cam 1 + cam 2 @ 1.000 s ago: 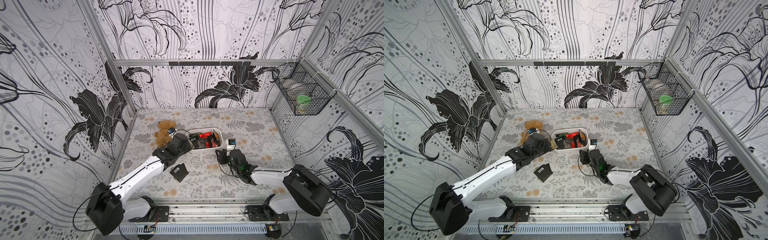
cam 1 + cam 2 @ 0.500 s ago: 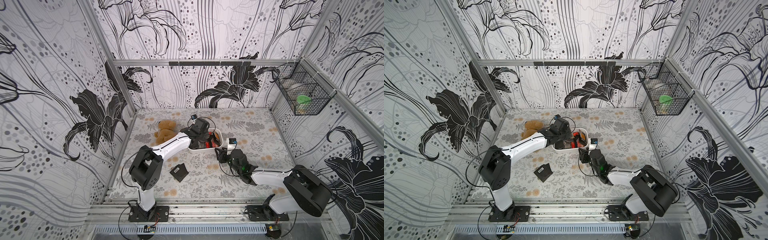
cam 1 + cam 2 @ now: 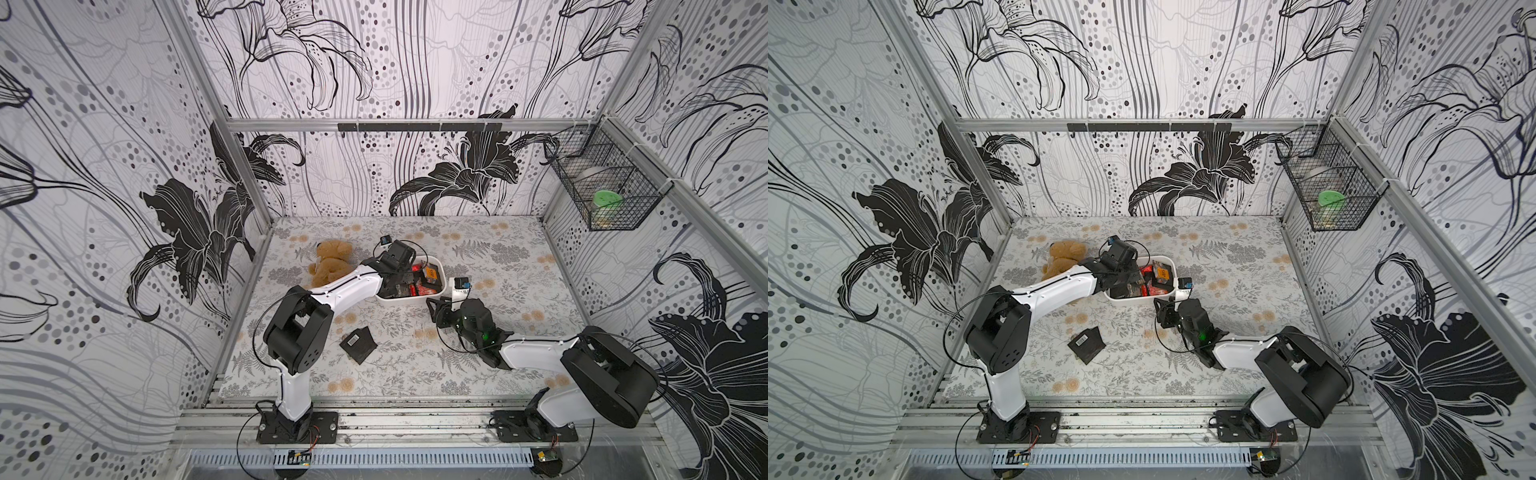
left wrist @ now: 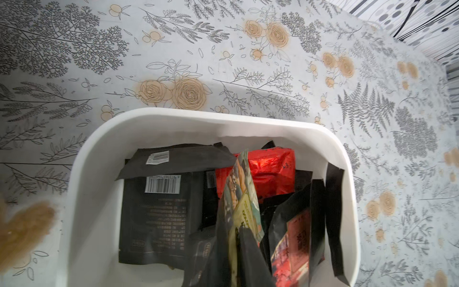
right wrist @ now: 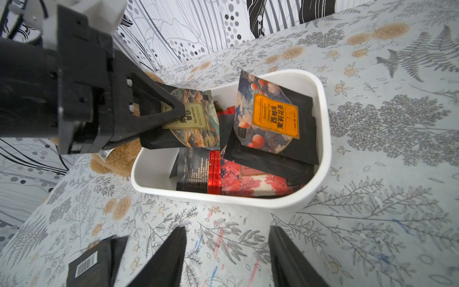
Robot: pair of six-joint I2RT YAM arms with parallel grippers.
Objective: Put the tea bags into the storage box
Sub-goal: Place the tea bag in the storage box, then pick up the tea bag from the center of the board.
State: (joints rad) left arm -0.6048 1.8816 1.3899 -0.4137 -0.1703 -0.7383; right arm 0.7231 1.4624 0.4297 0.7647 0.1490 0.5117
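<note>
Hovering over the white box [image 5: 323, 139], the left gripper [image 5: 173, 116] pinches a tea bag [image 5: 196, 116] for release; the right gripper [image 5: 227, 229], wide and empty, likely next takes the black bag [image 3: 358, 344] at the box's seven o'clock.

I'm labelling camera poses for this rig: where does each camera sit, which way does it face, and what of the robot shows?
Top views: high over the robot's base, looking down; left arm and right arm, storage box, teddy bear, loose black tea bag.
Left wrist: over the box, looking into it; nothing of the robot clearly shows, only the held oolong tea bag.
Right wrist: low beside the box, facing it; own open right gripper, plus left gripper pinching that bag.
Shared by both wrist views: box, oolong bag.
</note>
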